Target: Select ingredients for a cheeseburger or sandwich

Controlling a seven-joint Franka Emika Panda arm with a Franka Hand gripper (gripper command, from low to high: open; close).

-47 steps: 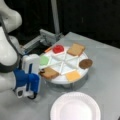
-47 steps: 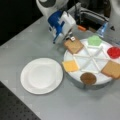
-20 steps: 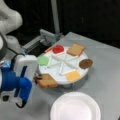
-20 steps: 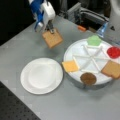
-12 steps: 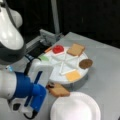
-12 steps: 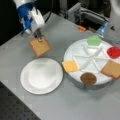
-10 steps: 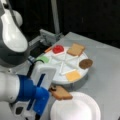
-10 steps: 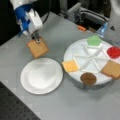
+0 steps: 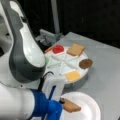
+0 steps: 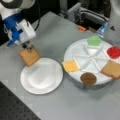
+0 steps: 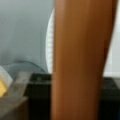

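The blue-and-white gripper (image 10: 28, 46) is clamped on a tan square bread slice (image 10: 30, 56), holding it just over the rim of the plain white round plate (image 10: 42, 82) at a front view's left. Nothing lies on that plate yet, so the stack looks barely begun. The white divided tray (image 10: 82, 58) beside it holds the yellow-orange cheese square (image 10: 70, 66), brown round patty (image 10: 88, 78), second bread square (image 10: 112, 69), red disc (image 10: 114, 52) and green lettuce (image 10: 94, 40), with bare grey tabletop (image 10: 52, 32) open around the plate.

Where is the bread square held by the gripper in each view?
Front view: held bread square at bottom centre, over the plate's left part.
Front view: it is at left, at the plate's upper-left rim, under the gripper.
Wrist view: it fills the centre.
Shared landmark: the plate.
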